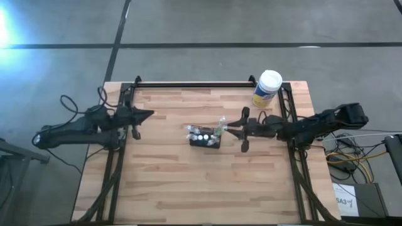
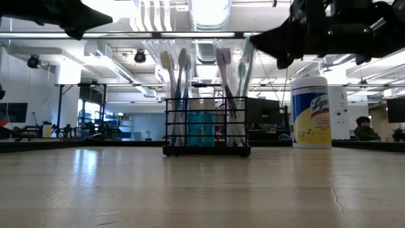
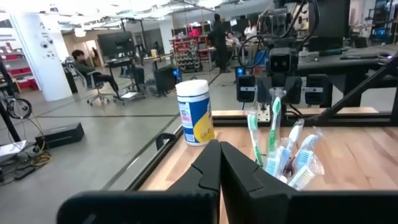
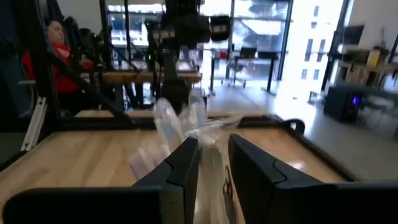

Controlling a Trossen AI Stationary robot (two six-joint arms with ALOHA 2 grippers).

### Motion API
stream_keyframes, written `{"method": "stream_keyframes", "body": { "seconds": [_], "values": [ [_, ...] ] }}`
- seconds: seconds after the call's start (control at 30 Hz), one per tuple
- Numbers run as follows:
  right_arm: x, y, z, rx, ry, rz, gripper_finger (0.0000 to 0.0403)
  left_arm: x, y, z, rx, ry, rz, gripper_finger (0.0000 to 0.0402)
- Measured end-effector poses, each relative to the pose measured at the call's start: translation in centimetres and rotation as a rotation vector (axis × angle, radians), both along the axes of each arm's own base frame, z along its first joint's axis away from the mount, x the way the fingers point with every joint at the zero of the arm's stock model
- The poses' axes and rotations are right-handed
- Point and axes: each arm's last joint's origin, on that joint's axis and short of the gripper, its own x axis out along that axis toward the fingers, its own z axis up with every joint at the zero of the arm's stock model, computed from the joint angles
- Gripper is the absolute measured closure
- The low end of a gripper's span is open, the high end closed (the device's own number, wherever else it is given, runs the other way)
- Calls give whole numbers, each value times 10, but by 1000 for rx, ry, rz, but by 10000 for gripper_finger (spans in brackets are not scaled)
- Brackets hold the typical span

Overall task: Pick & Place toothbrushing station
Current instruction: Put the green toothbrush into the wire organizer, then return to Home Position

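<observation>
The black mesh holder box point(image 1: 205, 142) point(image 2: 205, 130) stands on its base at the table's middle. Toothbrushes point(image 2: 183, 82) point(image 3: 273, 134) stand upright in it, some in clear wrap point(image 4: 168, 124), beside two small white-topped round pieces point(image 1: 201, 134). My right gripper point(image 1: 227, 130) point(image 4: 214, 146) points level from the table's right. It is open, at the height of the brush heads and right beside them. My left gripper point(image 1: 152, 114) point(image 3: 219, 149) is shut, level, and well left of the holder. My right gripper's fingertips point(image 2: 253, 41) stand right at the wrapped brush heads point(image 4: 208, 134). I cannot tell whether they touch them. The brushes stand upright in the holder.
A yellow canister with a white lid point(image 1: 267, 88) point(image 2: 310, 111) stands at the table's far right. A black rail point(image 1: 195, 83) runs along the far edge. Bare wood lies in front of the holder. People sit in the room beyond point(image 3: 87, 65) point(image 4: 56, 43).
</observation>
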Motion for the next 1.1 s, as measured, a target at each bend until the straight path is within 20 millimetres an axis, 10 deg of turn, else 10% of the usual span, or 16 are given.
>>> {"method": "stream_keyframes", "body": {
  "seconds": [0.47, 1.1],
  "values": [
    [46, -5, -29, 73, 220, -25, 184, 6, 1, -1, -17, 28, -6, 397],
    [-41, -2, 60, -22, 157, 39, 164, -6, -4, 22, 80, 93, -122, 398]
  ]
}}
